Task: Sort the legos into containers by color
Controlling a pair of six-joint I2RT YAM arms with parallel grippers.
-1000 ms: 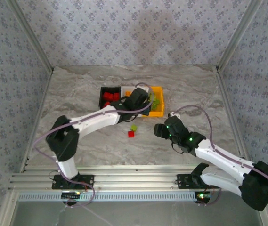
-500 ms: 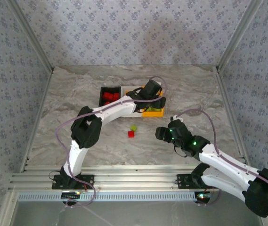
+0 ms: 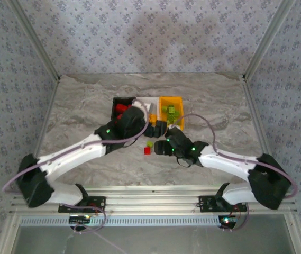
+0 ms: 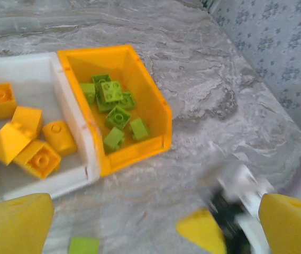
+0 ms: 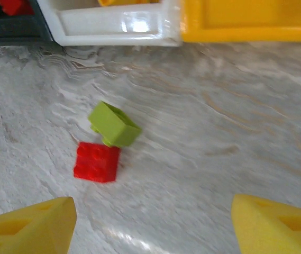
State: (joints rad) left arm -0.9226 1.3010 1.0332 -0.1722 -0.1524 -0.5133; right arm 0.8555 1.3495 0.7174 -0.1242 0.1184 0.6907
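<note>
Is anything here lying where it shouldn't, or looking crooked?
Two bricks lie loose on the table, just in front of the white bin: a green brick, tipped askew, and a red brick lying flat right beside it. Nothing else stands out.

black bin (image 3: 124,99) half hidden, white bin (image 4: 31,79) cropped

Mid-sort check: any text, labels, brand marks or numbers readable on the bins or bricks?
None can be read. The orange-yellow bin, white bin and black bin carry no visible labels; stud tops on the lime green bricks and the loose red brick are too blurred to show any mark.
</note>
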